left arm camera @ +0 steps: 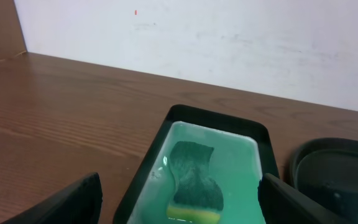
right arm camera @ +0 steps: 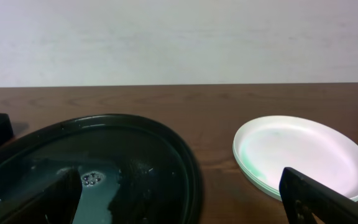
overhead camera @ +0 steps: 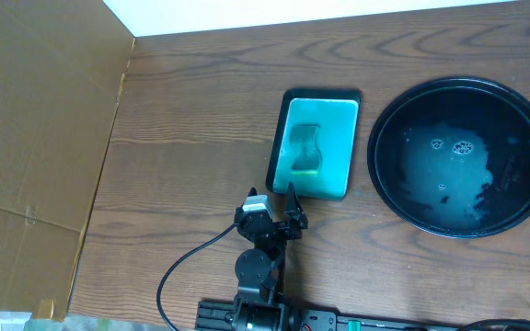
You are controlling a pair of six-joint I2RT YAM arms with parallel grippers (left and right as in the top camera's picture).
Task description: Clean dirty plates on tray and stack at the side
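- The plates (right arm camera: 300, 152) are sitting in 1 stack on the table (overhead camera: 182, 138), at 3 o'clock of the round black tray (overhead camera: 373, 161) in the right wrist view and apart from its rim. They are lying outside the overhead view.
- The tray is holding only a thin film of water and a few bubbles, and no plate is showing on it.
- The top plate is looking clean, with no blue smear. More than 1 rim is showing in the stack, but I cannot tell whether all 3 are there.
- Judging from this, the cleaning and stacking are looking finished or nearly so, with at most a check of the stack left.
- The plates are lying flat and facing up. Being round, they are showing no long axis.
- The left gripper (left arm camera: 180, 190) is hanging wide open and holding nothing, at 6 o'clock of the small teal tray (overhead camera: 339, 129).
- The sponge (overhead camera: 306, 152) is lying in that tray, its long axis running from 12 to 6 o'clock.
- The right gripper (right arm camera: 180, 186) is spreading wide with nothing between its fingers, between the black tray and the stack.
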